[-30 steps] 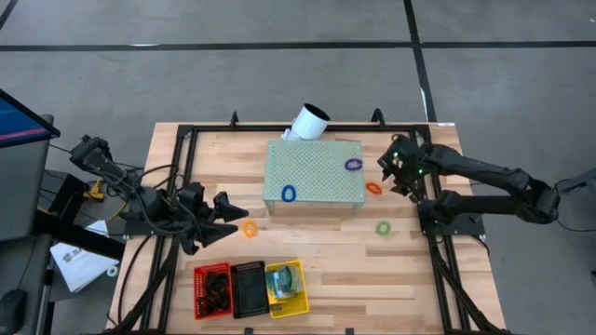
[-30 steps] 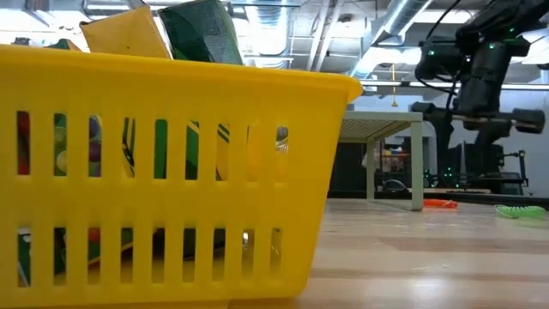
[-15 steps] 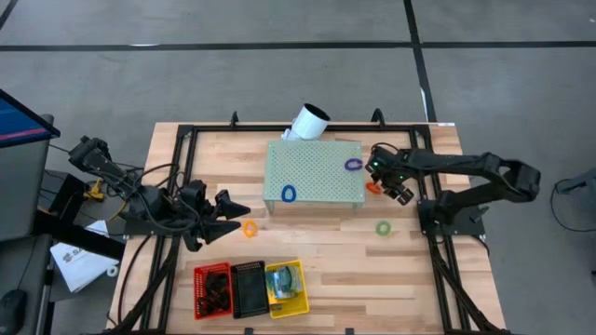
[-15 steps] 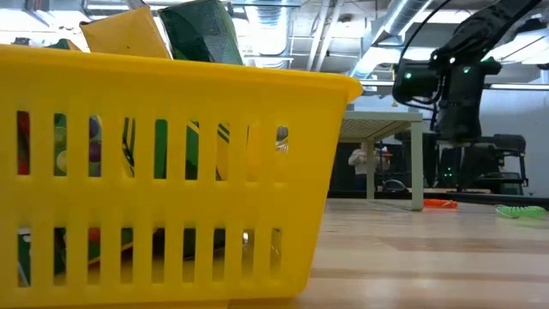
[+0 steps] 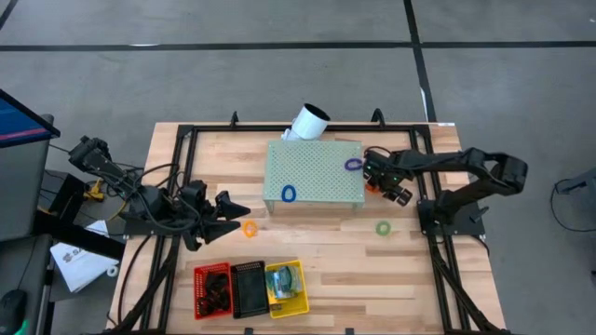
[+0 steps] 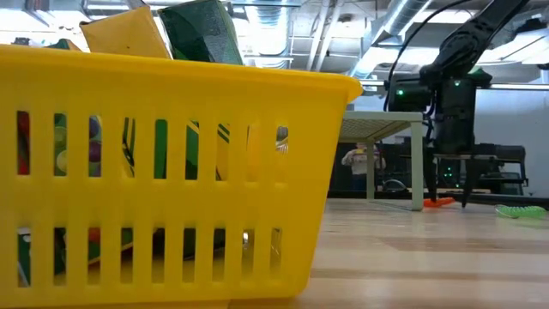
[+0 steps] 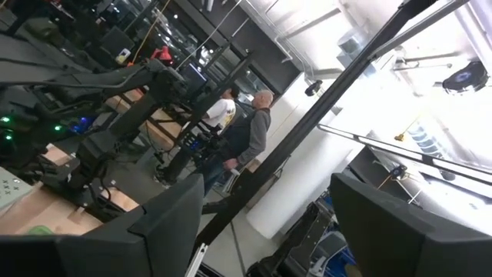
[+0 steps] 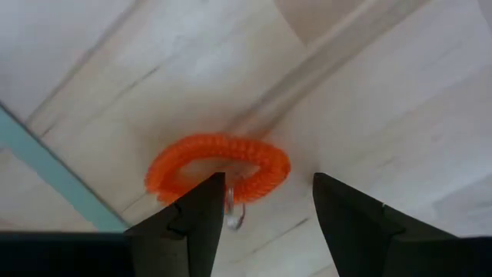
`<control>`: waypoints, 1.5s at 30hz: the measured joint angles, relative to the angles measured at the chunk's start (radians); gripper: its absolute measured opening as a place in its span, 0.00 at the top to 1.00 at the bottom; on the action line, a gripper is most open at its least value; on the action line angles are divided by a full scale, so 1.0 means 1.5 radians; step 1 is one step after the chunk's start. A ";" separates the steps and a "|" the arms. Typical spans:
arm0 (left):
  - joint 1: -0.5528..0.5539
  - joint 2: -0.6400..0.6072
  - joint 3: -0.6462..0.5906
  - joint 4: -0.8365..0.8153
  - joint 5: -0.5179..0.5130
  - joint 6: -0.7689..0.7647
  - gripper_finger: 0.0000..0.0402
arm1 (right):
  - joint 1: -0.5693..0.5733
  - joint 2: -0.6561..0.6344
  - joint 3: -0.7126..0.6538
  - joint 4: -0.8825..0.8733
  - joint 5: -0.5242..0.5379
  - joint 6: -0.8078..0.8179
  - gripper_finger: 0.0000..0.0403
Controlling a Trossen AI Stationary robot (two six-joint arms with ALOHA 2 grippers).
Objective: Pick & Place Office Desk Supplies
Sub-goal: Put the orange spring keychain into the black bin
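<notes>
My right gripper (image 5: 377,182) is open and points down at the table, just off the right edge of the pale green block (image 5: 314,174). An orange coiled loop (image 8: 219,173) lies flat on the wood under it. One finger (image 8: 192,219) covers the loop's near rim and the other finger (image 8: 350,219) stands clear beside it. In the low view the fingertips (image 6: 437,193) reach down to the orange loop (image 6: 441,203). My left gripper (image 5: 229,210) waits open near the table's left side. My right gripper comes at the orange loop from above, pointing down. One finger (image 8: 201,201) overlaps the loop's rim (image 8: 181,185), but I cannot tell whether it touches it. The loop lies flat on the table.
A blue loop (image 5: 289,194) and a purple loop (image 5: 353,165) lie on the block. A second orange loop (image 5: 250,227) and a green loop (image 5: 383,227) lie on the wood. Red (image 5: 212,290), black (image 5: 249,288) and yellow (image 5: 286,287) baskets stand near the front edge, and the white tube (image 5: 307,122) sits behind the block. People stand in the room.
My right gripper has moved toward the table's left, up to the block's right edge, and gone down until its fingertips are at the orange loop on the table. The loop has not moved.
</notes>
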State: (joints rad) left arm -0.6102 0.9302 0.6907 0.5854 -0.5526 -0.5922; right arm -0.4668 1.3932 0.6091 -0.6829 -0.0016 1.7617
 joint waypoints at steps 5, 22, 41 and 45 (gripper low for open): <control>0.000 0.000 0.000 0.000 0.000 -0.013 0.31 | -0.012 0.001 -0.001 -0.005 0.001 -0.023 0.57; 0.000 0.000 0.000 0.005 0.000 -0.018 0.31 | 0.012 0.001 -0.002 -0.024 0.066 -0.030 0.90; 0.000 0.000 0.000 0.005 0.000 -0.015 0.31 | 0.107 -0.145 -0.003 -0.111 0.185 0.125 0.98; 0.000 0.000 0.000 0.003 0.000 -0.014 0.31 | 0.152 -0.224 -0.003 -0.111 0.236 0.171 0.98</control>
State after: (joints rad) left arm -0.6102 0.9302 0.6907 0.5893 -0.5526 -0.6129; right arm -0.2382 1.0577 0.6052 -0.8491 0.3531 2.0174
